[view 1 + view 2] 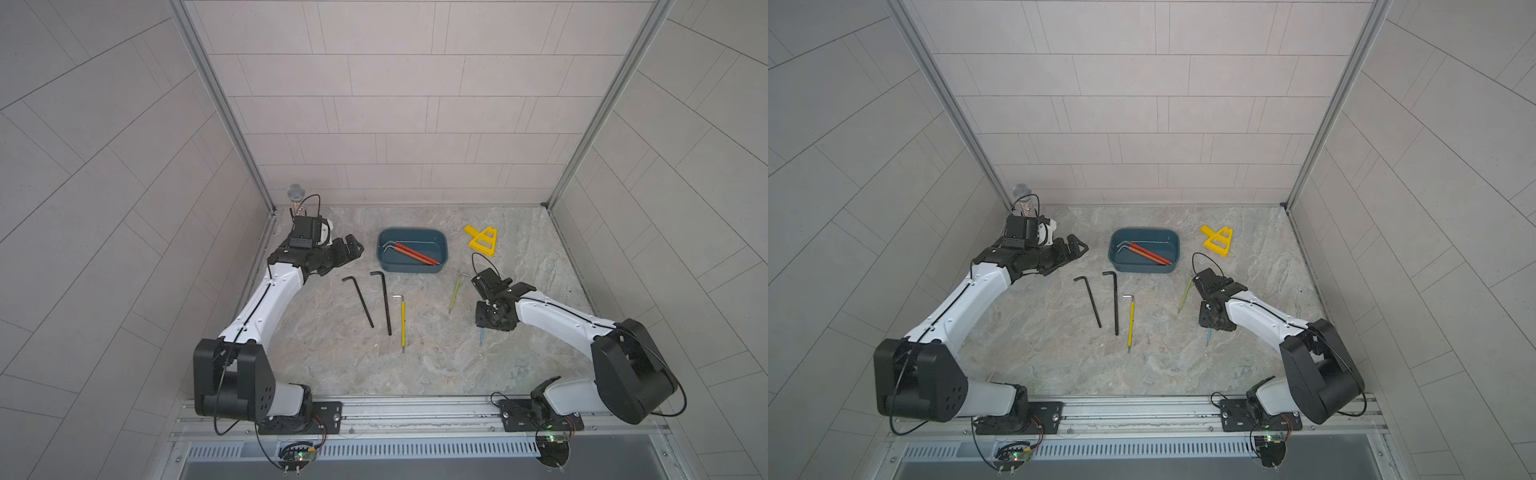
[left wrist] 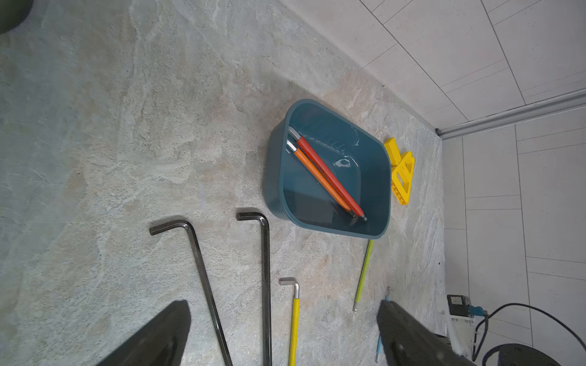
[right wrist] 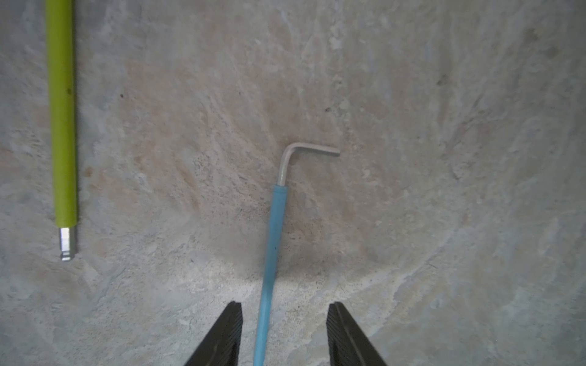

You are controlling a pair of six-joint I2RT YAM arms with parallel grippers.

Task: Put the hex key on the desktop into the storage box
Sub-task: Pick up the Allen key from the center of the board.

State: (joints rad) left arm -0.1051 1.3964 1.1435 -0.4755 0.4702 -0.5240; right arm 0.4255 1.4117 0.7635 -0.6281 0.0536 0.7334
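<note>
On the marble desktop (image 1: pixel 436 365) lie several hex keys: two black ones (image 1: pixel 358 301) (image 1: pixel 385 301), a yellow-sleeved one (image 1: pixel 402 320), a green one (image 1: pixel 455 295) and a blue-sleeved one (image 3: pixel 274 228). My right gripper (image 3: pixel 285 306) points down over the blue key, open, with a finger on either side of its shaft and neither touching it. From the top, only the blue key's tip (image 1: pixel 482 337) shows below the right wrist (image 1: pixel 492 316). The teal storage box (image 1: pixel 409 268) holds a red and an orange key (image 1: pixel 415 253). My left gripper (image 2: pixel 282 304) hangs open left of the box, holding nothing.
A yellow plastic frame (image 1: pixel 482 241) lies right of the box near the back wall. A microphone (image 1: pixel 296 199) stands in the back left corner behind the left arm. Tiled walls close in the desktop on three sides.
</note>
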